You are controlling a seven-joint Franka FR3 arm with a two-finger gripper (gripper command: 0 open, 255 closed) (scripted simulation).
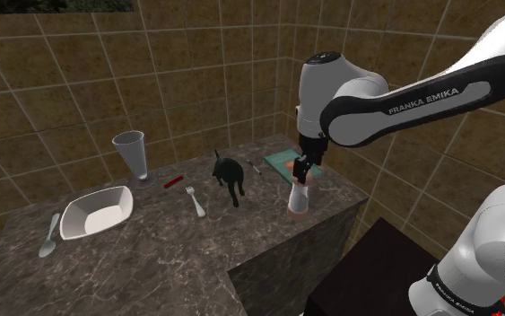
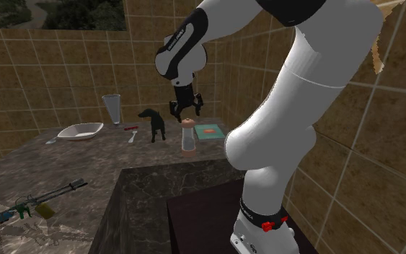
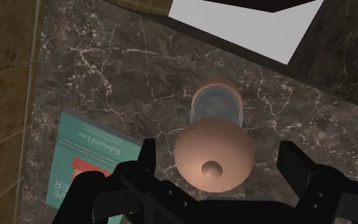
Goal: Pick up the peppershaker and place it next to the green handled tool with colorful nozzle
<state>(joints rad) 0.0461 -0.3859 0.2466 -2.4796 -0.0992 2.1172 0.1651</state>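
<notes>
Wrist view: the fingers of the gripper [image 3: 219,158] are spread, flanking but not touching the upright peppershaker [image 3: 214,130], which is stood by the right edge of the counter [image 3: 107,70]; it is judged light, rigid and slippery, best clasped below its cap.

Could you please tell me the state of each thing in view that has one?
pepper shaker, upright, not held
gripper, open, fingers either side of the pepper shaker's top
glass, upright
white bowl, upright, empty
dog figure, standing
teal book, closed, lying flat
green-handled tool, lying flat
</notes>
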